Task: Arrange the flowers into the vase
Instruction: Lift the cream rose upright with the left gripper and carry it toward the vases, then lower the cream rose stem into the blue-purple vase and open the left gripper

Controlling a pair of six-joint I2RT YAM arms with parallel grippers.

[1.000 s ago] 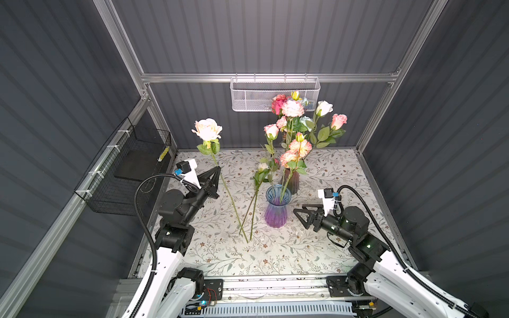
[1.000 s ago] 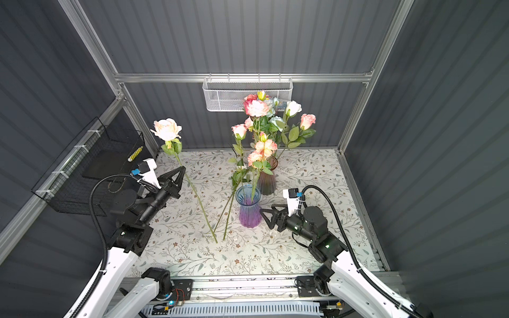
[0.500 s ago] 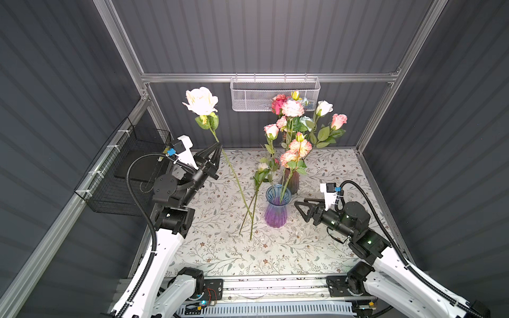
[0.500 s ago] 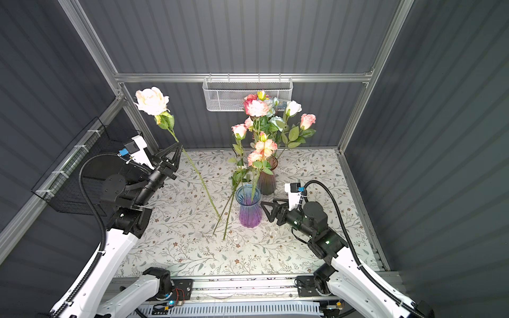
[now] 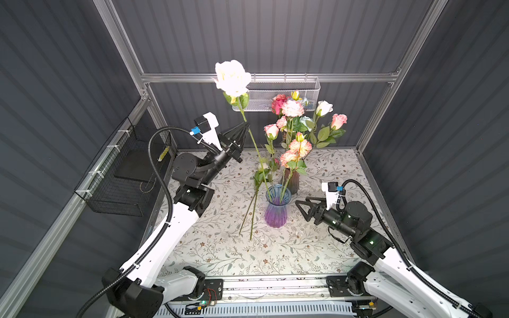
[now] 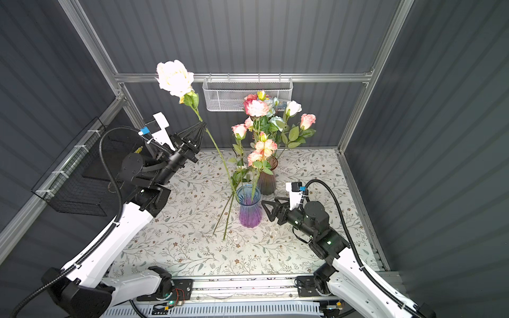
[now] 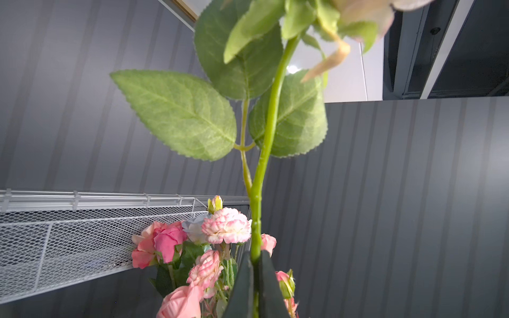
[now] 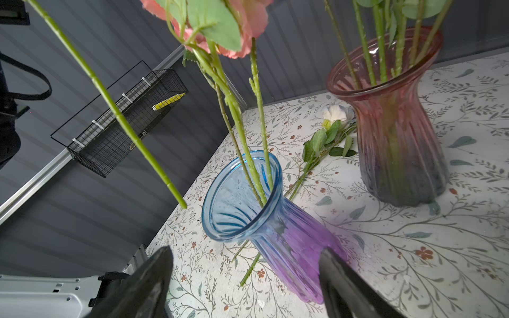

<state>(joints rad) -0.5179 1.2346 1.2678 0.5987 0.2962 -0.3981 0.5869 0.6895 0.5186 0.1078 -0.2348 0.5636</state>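
We find the white rose raised at upper centre of a top view. Its stem slants down and ends just beside the rim of the blue vase, not inside it. We judge the rose light and top-heavy, with a thin springy stem liable to swivel, so mid-stem below the leaves suits. The left fingers are clamped on that stem. The right fingers stand wide and empty near the vase.

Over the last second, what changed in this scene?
The left end effector, shut on the cream-white rose, rose and swung toward the blue-purple vase. This lifted the stem's cut end off the table to near the rim. The right end effector stayed open beside that vase. The bouquet and two loose stems did not move.
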